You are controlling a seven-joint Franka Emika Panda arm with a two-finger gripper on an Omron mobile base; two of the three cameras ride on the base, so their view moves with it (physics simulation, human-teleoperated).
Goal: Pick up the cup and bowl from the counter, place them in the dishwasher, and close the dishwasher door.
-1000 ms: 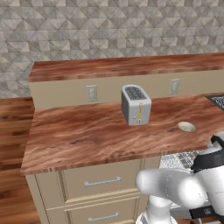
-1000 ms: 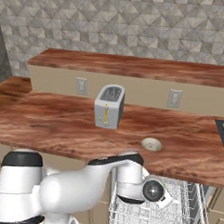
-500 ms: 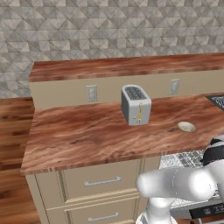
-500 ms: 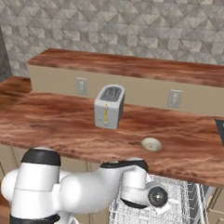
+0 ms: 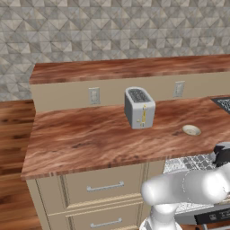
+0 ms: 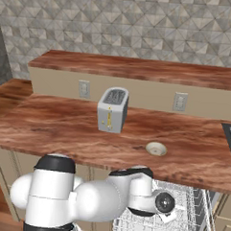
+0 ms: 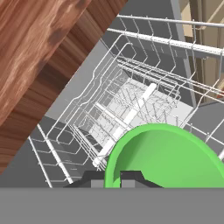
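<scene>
Right at your fingertips [image 7: 113, 178], low in the hand view, the gripper [image 7: 113, 179] is pinched tight on the rim of a green bowl [image 7: 168, 157], which you are carrying over the open dishwasher [image 7: 131, 98]; its white wire rack [image 7: 109, 118] lies directly beyond the bowl. My reading is that you are mid-placement, so lower the bowl until it sits among the wires before you let go, and keep it level so the rim does not catch a tine. Just past the rack rises the edge of the reddish-brown counter [image 6: 64, 129], in front of which your arm is reaching in the right base view, so back out clear of it afterwards. Farther off on that counter sits a small round pale dish-like item [image 6: 156, 149], possibly the cup, though it is too small to tell. Beyond it stands a silver toaster [image 6: 112, 109], well apart from your path. Once both pieces are loaded, the dishwasher door [image 5: 211, 216], hanging open below, is still to be shut.
</scene>
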